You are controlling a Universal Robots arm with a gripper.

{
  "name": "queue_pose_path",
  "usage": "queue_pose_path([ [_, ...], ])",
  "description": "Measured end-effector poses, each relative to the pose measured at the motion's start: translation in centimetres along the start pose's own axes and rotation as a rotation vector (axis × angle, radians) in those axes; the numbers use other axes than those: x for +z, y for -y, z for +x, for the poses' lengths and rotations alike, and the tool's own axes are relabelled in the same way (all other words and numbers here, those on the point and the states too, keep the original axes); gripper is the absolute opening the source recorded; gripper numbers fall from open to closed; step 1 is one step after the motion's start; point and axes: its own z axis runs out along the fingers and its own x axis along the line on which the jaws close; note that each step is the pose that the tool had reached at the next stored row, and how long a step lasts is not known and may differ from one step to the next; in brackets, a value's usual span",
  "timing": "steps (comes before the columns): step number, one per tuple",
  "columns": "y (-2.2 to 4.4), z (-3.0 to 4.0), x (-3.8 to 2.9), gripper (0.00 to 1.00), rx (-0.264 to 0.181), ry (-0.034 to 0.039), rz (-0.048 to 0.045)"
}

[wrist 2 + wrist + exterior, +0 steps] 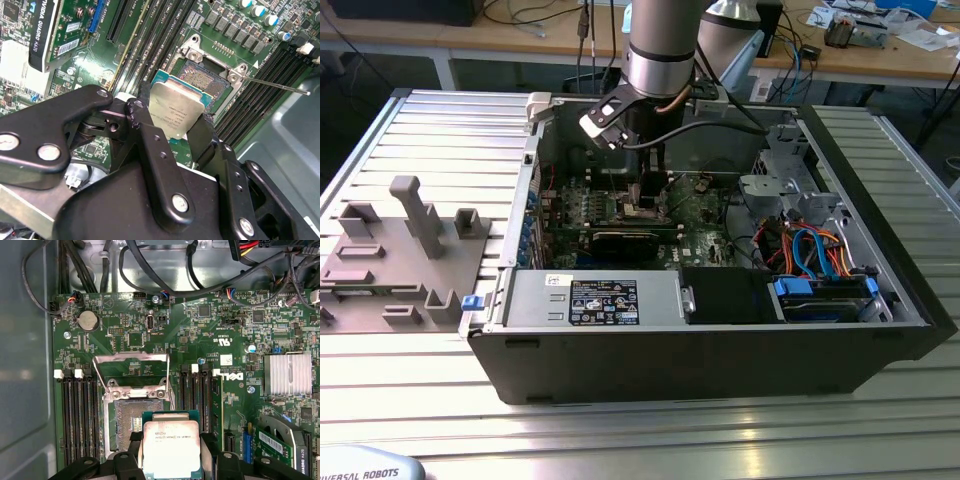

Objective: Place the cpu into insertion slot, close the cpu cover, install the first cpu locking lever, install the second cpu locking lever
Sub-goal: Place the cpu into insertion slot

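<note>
Silvery-topped, square and green-edged, the cpu (176,111) sits gripped by the hand (172,121) near the uncovered insertion slot (210,82).

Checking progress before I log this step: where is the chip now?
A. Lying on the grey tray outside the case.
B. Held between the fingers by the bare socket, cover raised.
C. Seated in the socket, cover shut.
B: in the first wrist view the chip sits between the fingers, the socket contacts are bare and the cover stands open.
</note>
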Motion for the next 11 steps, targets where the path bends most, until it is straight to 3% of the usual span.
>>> queue_pose_path([
  [11, 0.00, 0.00, 0.02, 0.54, 0.005, 0.0000, 0.0001],
])
